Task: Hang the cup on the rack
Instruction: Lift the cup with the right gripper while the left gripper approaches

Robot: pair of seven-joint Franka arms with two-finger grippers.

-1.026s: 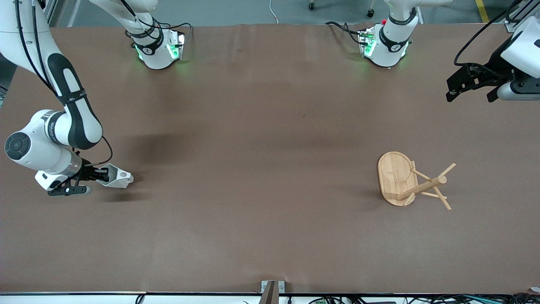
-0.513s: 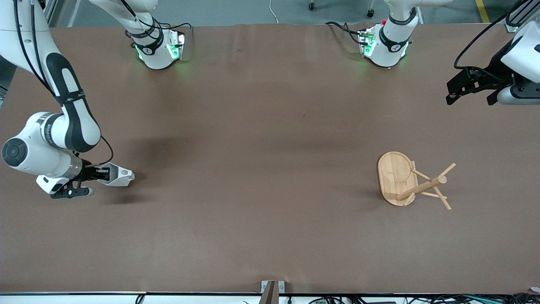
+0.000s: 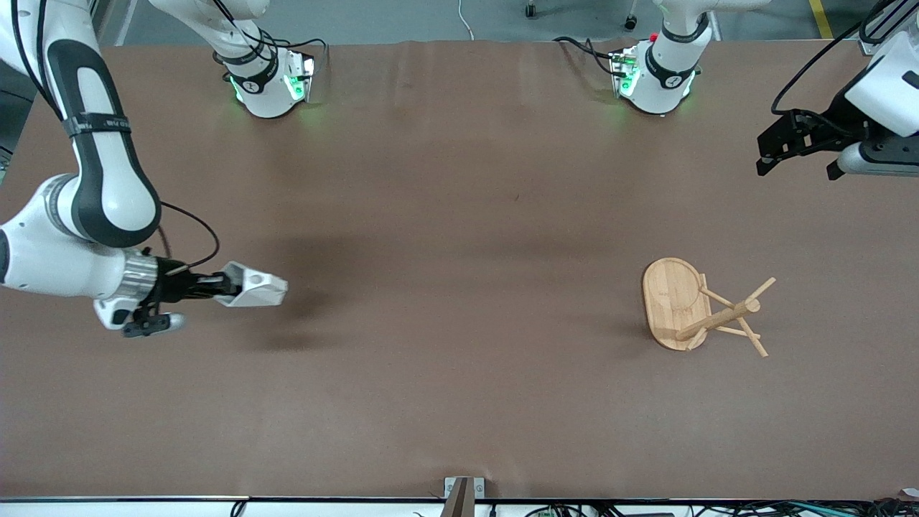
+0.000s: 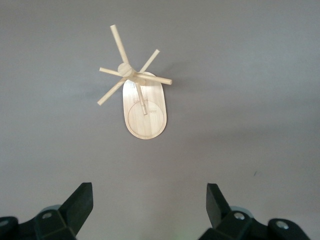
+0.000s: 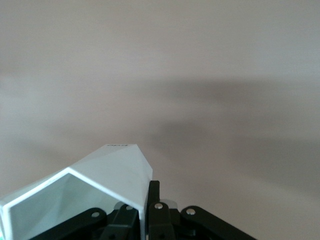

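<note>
Brown tabletop point(image 3: 459, 237), pretty much just two things going on. The cup point(image 3: 253, 285) is white and faceted, and it's up off the tabletop, pinched in the right gripper point(image 3: 224, 286) over the right arm's end of the tabletop. It's tipped on its side, with the gripper clamped on one end of it. You can see its shadow on the tabletop underneath. In the right wrist view the cup point(image 5: 85, 195) fills the corner, its open mouth facing the camera, with the right gripper point(image 5: 150, 212) pressed onto its wall, one black finger point(image 5: 153, 200) sitting against the outside of it.

Over at the left arm's end stands the rack point(image 3: 700, 309), bamboo, oval base flat on the tabletop, post up from one end with thin pegs angling off it. No cup on any peg. It's well apart from the cup.

The left gripper point(image 3: 798, 154) waits up in the air over the left arm's end of the tabletop. From the left wrist view its fingers point(image 4: 80, 202) are spread wide with nothing between them, and the rack point(image 4: 140, 97) shows down below on the tabletop point(image 4: 250, 100), pegs fanning out from the post.
</note>
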